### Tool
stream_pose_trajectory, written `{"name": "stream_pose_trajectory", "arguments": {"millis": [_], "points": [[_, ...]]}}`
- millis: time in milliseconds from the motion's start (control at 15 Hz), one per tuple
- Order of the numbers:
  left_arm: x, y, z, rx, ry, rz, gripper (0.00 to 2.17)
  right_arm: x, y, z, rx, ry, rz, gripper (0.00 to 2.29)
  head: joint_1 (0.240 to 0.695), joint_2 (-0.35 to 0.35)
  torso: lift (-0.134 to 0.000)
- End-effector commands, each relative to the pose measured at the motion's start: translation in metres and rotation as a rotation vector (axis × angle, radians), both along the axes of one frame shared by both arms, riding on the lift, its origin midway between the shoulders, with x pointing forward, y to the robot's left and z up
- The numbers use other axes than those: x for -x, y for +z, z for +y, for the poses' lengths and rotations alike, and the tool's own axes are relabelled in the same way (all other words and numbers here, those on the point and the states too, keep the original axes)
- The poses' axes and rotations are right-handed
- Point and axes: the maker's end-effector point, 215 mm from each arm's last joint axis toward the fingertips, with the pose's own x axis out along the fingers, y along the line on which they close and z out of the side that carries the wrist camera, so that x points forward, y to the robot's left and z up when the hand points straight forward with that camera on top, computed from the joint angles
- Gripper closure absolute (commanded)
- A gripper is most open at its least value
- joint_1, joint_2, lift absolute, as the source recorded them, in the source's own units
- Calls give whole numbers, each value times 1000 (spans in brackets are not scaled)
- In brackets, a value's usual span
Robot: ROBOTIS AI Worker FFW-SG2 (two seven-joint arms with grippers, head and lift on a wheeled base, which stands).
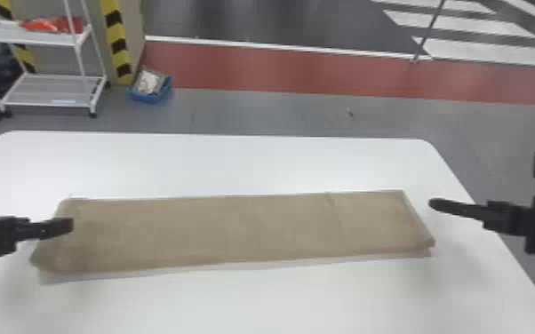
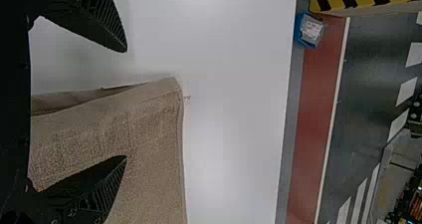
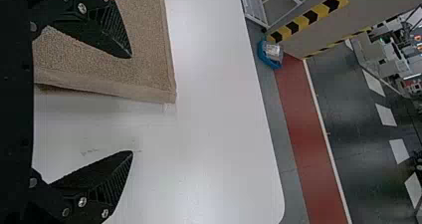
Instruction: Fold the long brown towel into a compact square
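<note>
The brown towel (image 1: 235,231) lies as a long flat strip across the white table, running left to right. Over its left end is my left gripper (image 1: 70,225); my right gripper (image 1: 433,204) hangs just beyond the right end. In the left wrist view the left gripper (image 2: 124,104) has its fingers spread wide, one over the towel (image 2: 154,134), with nothing between them gripped. Similarly, the right gripper (image 3: 132,104) is spread around the towel's end edge (image 3: 144,64) in the right wrist view, holding nothing.
The white table (image 1: 235,164) reaches past the towel on all sides, with rounded far corners. On the floor behind stand a white shelf cart (image 1: 53,89) at the left and a blue bin (image 1: 150,86) beside a striped pillar (image 1: 117,44).
</note>
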Motion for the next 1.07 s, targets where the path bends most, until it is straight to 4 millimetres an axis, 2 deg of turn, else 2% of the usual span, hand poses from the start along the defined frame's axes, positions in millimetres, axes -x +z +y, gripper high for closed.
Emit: {"name": "stream_pose_trajectory", "arguments": {"millis": [0, 533, 1000], "points": [[0, 1, 2, -3, 2, 0, 134, -1, 2, -2, 9, 0, 0, 221, 695, -165, -124], [-4, 4, 4, -12, -5, -4, 147, -4, -9, 2, 43, 19, 18, 221, 695, -159, -124], [-5, 2, 4, -17, -6, 1, 154, -5, -7, 0, 45, 18, 12, 242, 695, -158, -124]]}}
